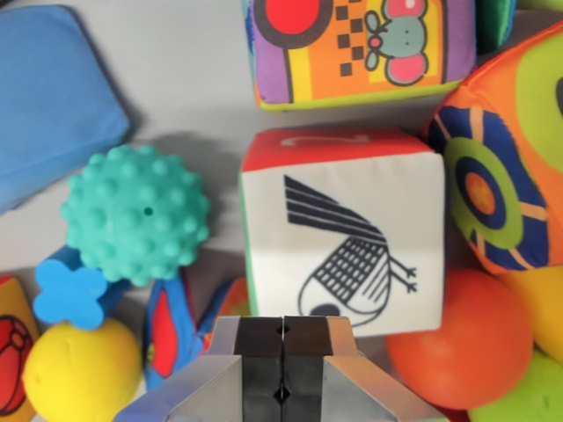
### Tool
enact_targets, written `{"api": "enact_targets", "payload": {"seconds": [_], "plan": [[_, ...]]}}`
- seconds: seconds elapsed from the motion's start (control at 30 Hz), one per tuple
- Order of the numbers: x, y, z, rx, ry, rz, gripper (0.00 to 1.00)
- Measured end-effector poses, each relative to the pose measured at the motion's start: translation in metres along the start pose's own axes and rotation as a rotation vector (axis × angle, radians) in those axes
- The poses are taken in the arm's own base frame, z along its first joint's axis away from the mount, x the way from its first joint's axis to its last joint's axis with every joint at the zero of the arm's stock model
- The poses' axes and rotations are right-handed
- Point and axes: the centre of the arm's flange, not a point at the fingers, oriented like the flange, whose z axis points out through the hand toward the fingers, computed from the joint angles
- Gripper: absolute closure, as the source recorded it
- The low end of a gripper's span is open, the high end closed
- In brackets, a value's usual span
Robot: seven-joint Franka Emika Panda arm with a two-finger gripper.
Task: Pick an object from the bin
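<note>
1. The tool [282, 360] sits at the bottom edge of the wrist view, its two dark pads pressed together with nothing between them.
2. Just above it stands a soft white cube [343, 236] printed with a striped bird and topped in red.
3. To the wrist view's left lie a teal bumpy ball [136, 214], a blue flower-shaped piece [69, 294] and a yellow ball [81, 374].
4. To the right an orange ball [466, 341] touches the cube's lower corner.
5. Farther up sits a colourful mouse cube [361, 46], with a blue cushion [51, 97] at upper left on the bin's pale floor [193, 61].
</note>
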Motion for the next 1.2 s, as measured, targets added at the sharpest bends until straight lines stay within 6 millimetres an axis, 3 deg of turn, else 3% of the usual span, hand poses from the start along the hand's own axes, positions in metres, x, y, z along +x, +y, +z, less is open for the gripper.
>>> {"api": "enact_targets", "payload": {"seconds": [1.2], "plan": [[0.000, 0.000, -0.152, -0.001, 0.003, 0.001, 1.00]]}}
